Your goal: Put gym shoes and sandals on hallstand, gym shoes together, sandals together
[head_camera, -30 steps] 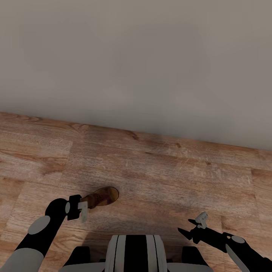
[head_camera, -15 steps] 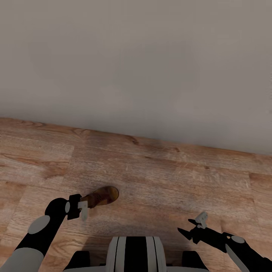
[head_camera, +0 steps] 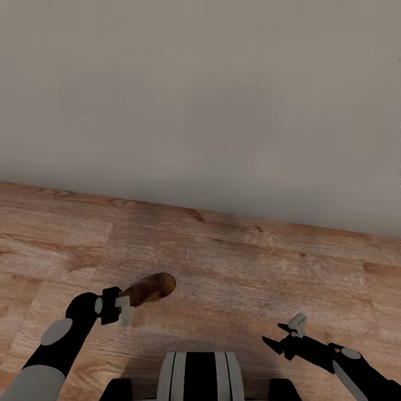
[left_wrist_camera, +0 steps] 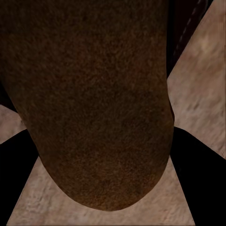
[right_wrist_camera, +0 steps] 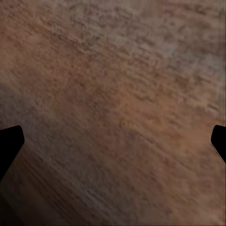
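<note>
One brown sandal (head_camera: pixel 150 288) hangs just above the corridor floor (head_camera: pixel 250 267), and my left gripper (head_camera: pixel 123 306) is shut on its heel end. Seen close in the left wrist view, the sandal's (left_wrist_camera: pixel 94 103) rounded sole sits between the dark fingers (left_wrist_camera: pixel 14 165). My right gripper (head_camera: pixel 287 334) is held low at the right, open and with nothing in it. In the right wrist view its two fingertips (right_wrist_camera: pixel 9 141) stand far apart over bare planks (right_wrist_camera: pixel 113 108). The gym shoes, the other sandal and the hallstand are out of view.
A plain off-white wall (head_camera: pixel 200 100) stands close ahead and meets the wood-grain floor along a slanted line. My own trunk (head_camera: pixel 197 376) shows at the lower middle.
The whole head view has shifted, so the wall covers more of it and the floor sits lower. The sandal stays in my left gripper. Both arms hold about the same pose.
</note>
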`<state>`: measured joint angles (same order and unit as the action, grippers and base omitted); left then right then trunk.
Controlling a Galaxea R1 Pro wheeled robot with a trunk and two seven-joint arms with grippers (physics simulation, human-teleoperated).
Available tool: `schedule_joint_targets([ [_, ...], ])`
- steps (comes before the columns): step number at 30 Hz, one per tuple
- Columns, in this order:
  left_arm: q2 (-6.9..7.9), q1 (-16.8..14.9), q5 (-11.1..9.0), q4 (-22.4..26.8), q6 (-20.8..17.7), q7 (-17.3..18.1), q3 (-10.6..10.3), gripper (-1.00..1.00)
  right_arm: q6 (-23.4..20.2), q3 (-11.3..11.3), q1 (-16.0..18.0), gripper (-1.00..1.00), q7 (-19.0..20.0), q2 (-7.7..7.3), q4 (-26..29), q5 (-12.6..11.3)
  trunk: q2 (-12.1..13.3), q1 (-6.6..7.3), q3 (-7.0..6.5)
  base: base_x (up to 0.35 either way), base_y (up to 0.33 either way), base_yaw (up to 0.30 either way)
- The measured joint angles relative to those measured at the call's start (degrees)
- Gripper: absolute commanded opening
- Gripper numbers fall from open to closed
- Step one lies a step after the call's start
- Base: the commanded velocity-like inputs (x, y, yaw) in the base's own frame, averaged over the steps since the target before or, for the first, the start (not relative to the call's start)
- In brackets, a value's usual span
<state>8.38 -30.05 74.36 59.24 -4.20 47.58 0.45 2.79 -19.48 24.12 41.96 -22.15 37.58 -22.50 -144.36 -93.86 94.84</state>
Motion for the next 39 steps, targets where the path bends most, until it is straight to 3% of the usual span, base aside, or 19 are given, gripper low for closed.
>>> schedule_joint_targets([
  [2, -0.08, 0.02, -1.05, -0.07, 0.02, 0.01, 0.58, -1.0, 0.0, -0.01, 0.0, 1.0, 0.0, 0.0, -0.1, 0.0, 0.03, 0.05, -0.44, 0.0, 0.0, 0.0],
  [5, -0.14, 0.06, -4.97, -0.2, 0.05, 0.05, 2.0, -1.0, 0.0, -0.01, 0.0, 1.0, 0.0, -0.01, -0.28, 0.0, 0.07, 0.13, -1.11, 0.0, 0.0, 0.0],
  [6, -0.12, 0.24, -13.25, -0.91, 0.06, -0.02, 4.07, -1.0, 0.12, -0.2, 0.0, 1.0, -0.12, 0.19, -0.39, 0.2, 0.08, 0.16, -1.33, 0.0, 0.0, 0.0],
  [9, -0.1, 0.65, -19.27, -1.12, 0.06, -0.62, 6.56, -1.0, 0.24, -0.14, 0.0, 1.0, -0.27, 0.17, -1.4, 0.75, 0.12, 0.23, -2.0, 0.0, 0.0, 0.0],
  [13, -0.3, 0.99, -24.06, -2.4, 0.05, -4.12, 9.33, -1.0, 0.34, -0.18, 0.0, 1.0, -1.91, 0.25, -2.21, 1.55, 0.17, 0.33, -2.88, 0.0, 0.0, 0.0],
  [15, -0.54, 1.09, -27.73, -5.56, 0.14, -7.62, 10.67, -1.0, 0.37, -0.22, 0.0, 1.0, -4.45, 0.33, -2.4, 2.15, 0.2, 0.38, -3.32, 0.0, 0.0, 0.0],
  [18, -0.57, 1.14, -34.2, -12.04, 0.39, -16.05, 12.88, -1.0, 0.51, -0.25, 0.0, 1.0, -9.19, 0.54, -2.55, 3.29, 0.23, 0.43, -3.77, 0.0, 0.0, 0.0],
  [21, -0.55, 1.12, -38.89, -15.58, 0.71, -23.75, 14.55, -1.0, 0.75, -0.26, 0.0, 1.0, -11.43, 1.08, -2.72, 3.77, 0.23, 0.43, -3.77, 0.0, 0.0, 0.0],
  [23, -0.54, 1.09, -41.84, -17.72, 1.77, -28.3, 15.12, -1.0, 0.83, -0.26, 0.0, 1.0, -12.2, 1.46, -2.85, 3.91, 0.23, 0.43, -3.77, 0.0, 0.0, 0.0],
  [25, -0.6, 1.12, -43.99, -18.98, 3.38, -30.59, 15.28, -1.0, 0.86, -0.26, 0.0, 1.0, -12.52, 1.6, -2.91, 3.96, 0.23, 0.43, -3.77, 0.0, 0.0, 0.0],
  [29, -0.76, 1.21, -47.8, -20.37, 7.49, -32.82, 15.38, -1.0, 0.9, -0.15, -0.02, 1.0, -14.59, 1.65, -3.61, 4.02, 0.23, 0.43, -3.77, 0.0, 0.0, 0.0],
  [30, -1.01, 1.72, -50.31, -21.22, 9.74, -33.29, 15.4, -1.0, 1.11, -0.12, -0.07, 1.0, -17.49, 1.65, -5.07, 4.01, 0.23, 0.43, -3.77, 0.0, 0.0, 0.0],
  [31, -1.17, 2.4, -53.21, -22.26, 11.18, -33.5, 15.36, -1.0, 3.22, -0.16, -0.09, 1.0, -20.65, 1.69, -7.45, 3.98, 0.23, 0.43, -3.76, 0.0, 0.0, 0.0],
  [33, -1.24, 2.76, -55.51, -22.73, 11.9, -33.62, 15.35, -1.0, 8.81, -0.22, -0.14, 1.0, -22.56, 1.77, -11.42, 3.9, 0.24, 0.46, -3.98, 0.0, 0.0, 0.0],
  [37, -1.21, 2.95, -56.52, -22.95, 12.12, -33.69, 15.83, -1.0, 17.82, -0.11, -0.18, 1.0, -23.52, 1.85, -19.86, 3.44, 0.29, 0.57, -4.87, 0.0, 0.0, 0.0],
  [38, -1.26, 3.0, -57.27, -23.16, 12.19, -33.72, 16.68, -1.0, 22.09, -0.06, -0.17, 1.0, -23.73, 2.63, -24.15, 2.02, 0.31, 0.59, -5.09, 0.0, 0.0, 0.0],
  [39, -1.28, 3.01, -57.6, -23.3, 12.22, -33.73, 16.79, -1.0, 23.0, -0.03, -0.16, 1.0, -23.78, 2.91, -24.95, 1.5, 0.32, 0.62, -5.31, 0.0, 0.0, 0.0],
])
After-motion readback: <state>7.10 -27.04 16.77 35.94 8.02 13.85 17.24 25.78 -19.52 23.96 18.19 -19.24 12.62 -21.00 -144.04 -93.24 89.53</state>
